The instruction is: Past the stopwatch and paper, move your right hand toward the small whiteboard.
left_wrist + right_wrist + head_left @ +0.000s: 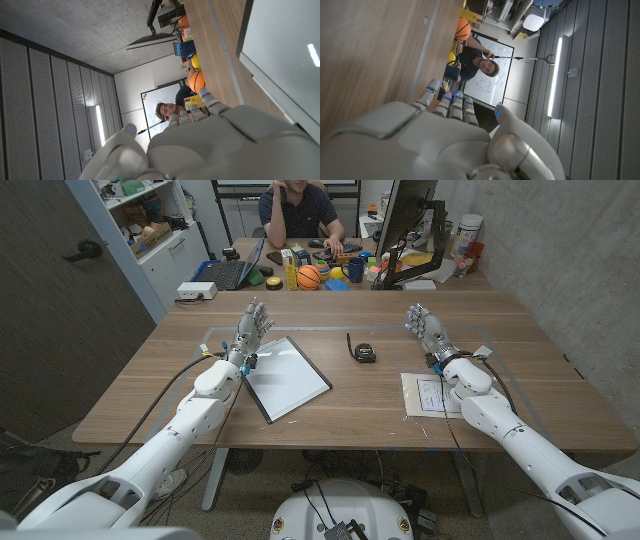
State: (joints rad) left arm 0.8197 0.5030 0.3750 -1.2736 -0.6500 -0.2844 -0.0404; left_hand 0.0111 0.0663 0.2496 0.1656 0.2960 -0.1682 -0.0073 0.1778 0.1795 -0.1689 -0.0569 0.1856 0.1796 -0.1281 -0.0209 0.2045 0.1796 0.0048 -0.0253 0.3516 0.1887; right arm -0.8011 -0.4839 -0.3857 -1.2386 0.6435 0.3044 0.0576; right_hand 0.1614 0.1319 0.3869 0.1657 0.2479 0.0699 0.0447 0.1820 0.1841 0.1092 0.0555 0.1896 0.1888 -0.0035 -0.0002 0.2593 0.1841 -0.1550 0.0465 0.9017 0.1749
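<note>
The right hand (421, 323) stands at about 2 o'clock on the wooden table (520, 330), its fingers loosely spread and reaching away from the robot, nothing in its hold; in the right wrist view the right hand (440, 135) shows its palm side with fingertips fanned mostly against the person and the background past the table. Under its wrist and forearm, toward 4 o'clock, lies the sheet of paper (425, 393), white with faint printed boxes, flat on the table. Toward the centre from the hand, near 12 o'clock of the table's middle, sits the stopwatch (365, 354), small and black, with its dark cord curving away from the robot.

Further across, at about 9 o'clock, lies the small whiteboard (288, 377): a white rectangle in a thin dark frame, flat on the table, turned askew so its long axis runs from 11 o'clock to 5 o'clock. The left hand (250, 328) holds nothing, fingers apart, just beside the board's far left corner.
</note>
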